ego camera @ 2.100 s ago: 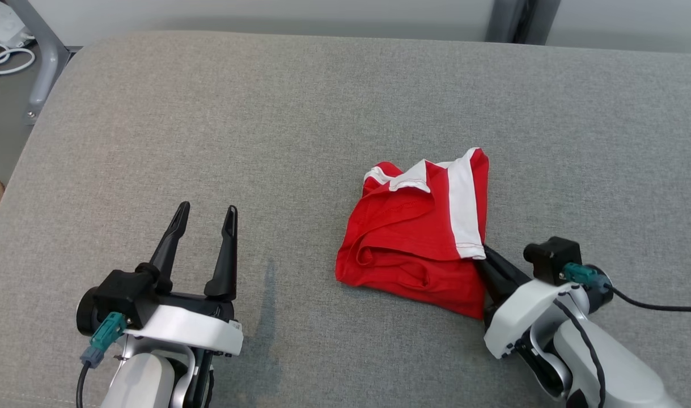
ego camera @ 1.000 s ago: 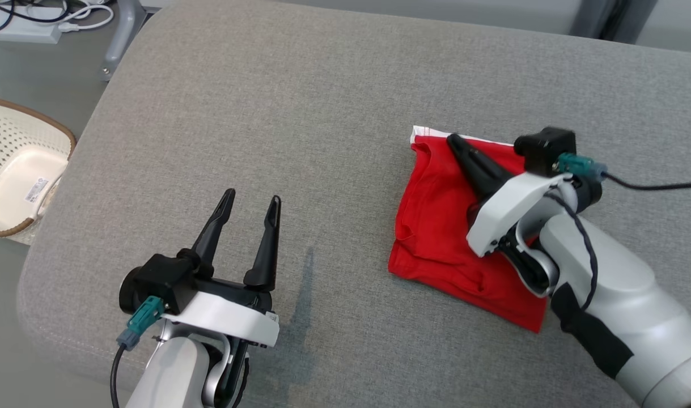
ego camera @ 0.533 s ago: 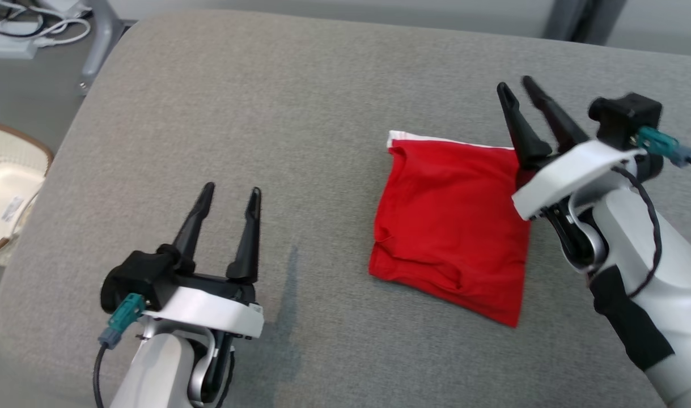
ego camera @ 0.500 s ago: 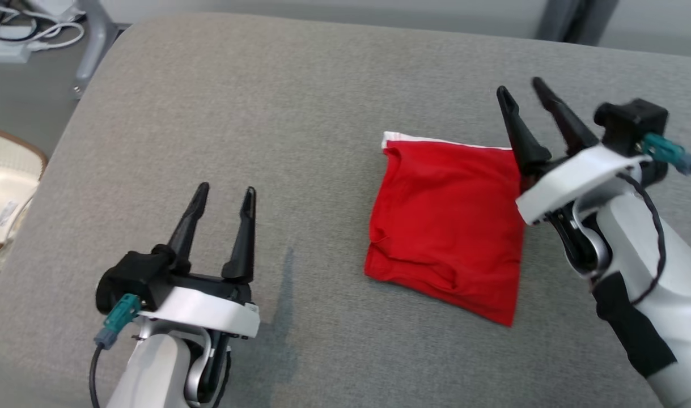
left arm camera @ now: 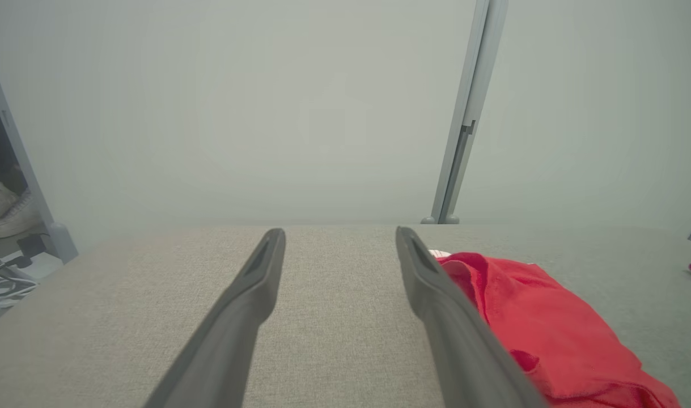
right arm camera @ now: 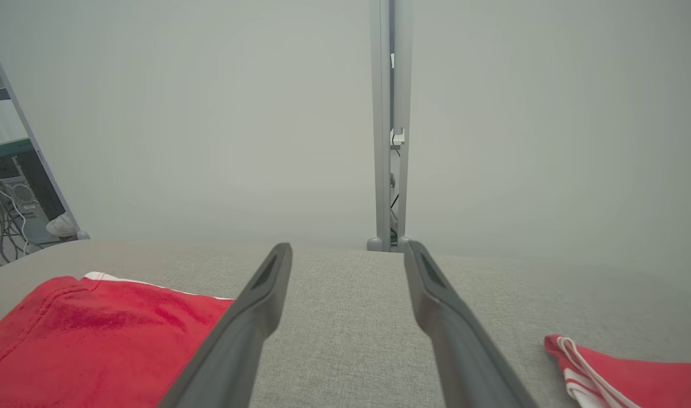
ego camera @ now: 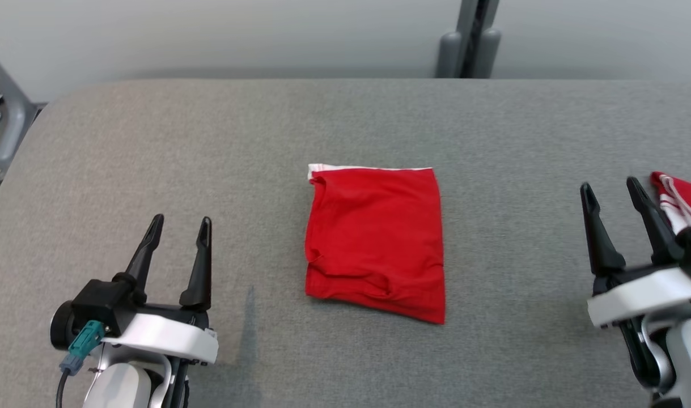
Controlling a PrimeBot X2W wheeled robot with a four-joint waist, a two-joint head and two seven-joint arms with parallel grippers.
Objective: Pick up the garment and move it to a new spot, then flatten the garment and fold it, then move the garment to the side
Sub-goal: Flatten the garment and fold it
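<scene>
Half a second ago the right gripper [ego camera: 608,185] stood against the right edge of the folded red garment [ego camera: 373,243], its fingers only part-way apart. Now it sits at the lower right of the head view, well apart from the cloth, jaws spread wide and empty. The whole picture has also shifted, so the camera has moved. The garment keeps the same folded shape, a thin white strip along its top edge, and lies flat at the centre of the frame on the grey cushion [ego camera: 209,130].

There are two grippers, two red pieces of cloth, and one upright post [ego camera: 470,39] at the top. The left gripper [ego camera: 182,219] is at the lower left, jaws spread, holding nothing.

A second red garment [ego camera: 682,201] with white stripes lies at the right edge, partly behind the right gripper's outer finger. A metal leg [ego camera: 8,113] shows at the upper left. In the left wrist view the gripper's right-hand finger covers the garment's [left arm camera: 538,317] near edge.
</scene>
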